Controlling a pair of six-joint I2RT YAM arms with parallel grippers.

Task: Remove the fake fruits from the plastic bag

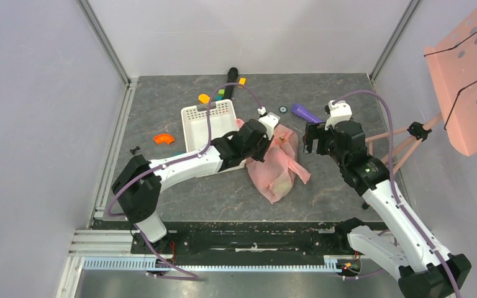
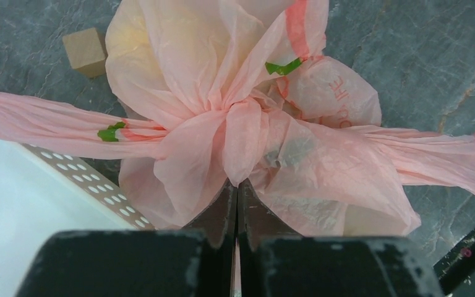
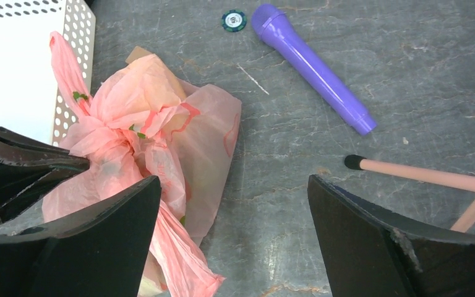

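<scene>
Pink plastic bag [image 1: 279,166] lies knotted on the grey counter [image 1: 223,200], touching the white basket [image 1: 189,115]. Your left fingers [image 2: 236,193] are pinched tight on the film at the knot. Your right fingers [image 1: 315,141] hover beside the bag, spread wide, holding nothing.

The plastic bag [image 2: 247,130] is caught between the left jaws; the basket [image 2: 86,182] is placed to their left.

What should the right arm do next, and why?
Probably bring the open right gripper to the handle tail beside the knot and grip it: the plastic bag is tied shut, and the left gripper pinches it at the knot.
</scene>
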